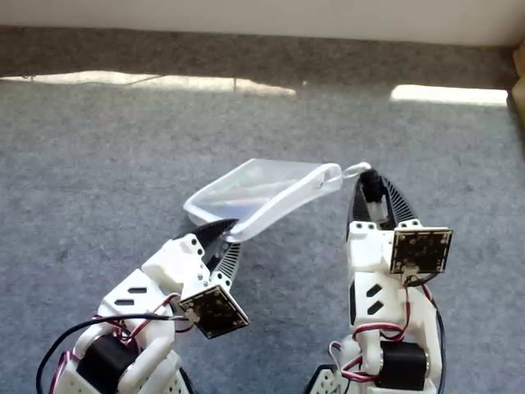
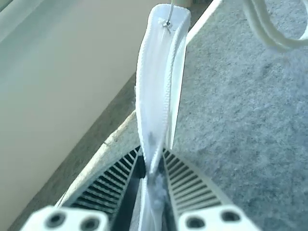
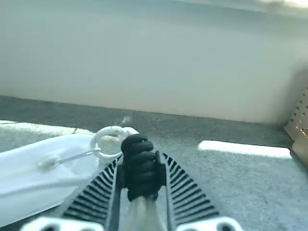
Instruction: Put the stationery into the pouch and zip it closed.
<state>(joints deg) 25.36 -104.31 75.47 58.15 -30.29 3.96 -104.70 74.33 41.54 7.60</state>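
The translucent pouch [image 1: 258, 193] is held over the middle of the grey carpet [image 1: 98, 164], one end clamped in the left gripper [image 1: 228, 232]. The black cord [image 3: 139, 163] on its zip ring [image 3: 109, 140] is pinched by the right gripper [image 1: 371, 182]. The zip is judged nearly closed; the contents cannot be made out.

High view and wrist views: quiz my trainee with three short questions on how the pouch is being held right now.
1. True or false: neither gripper touches the translucent white zip pouch.
2. What does the left gripper clamp? A) one end of the pouch B) a pencil C) nothing
3. The right gripper is shut on a knotted pull at the pouch's other end. What colour is that pull?

Key: 1 false; 2 A; 3 black.
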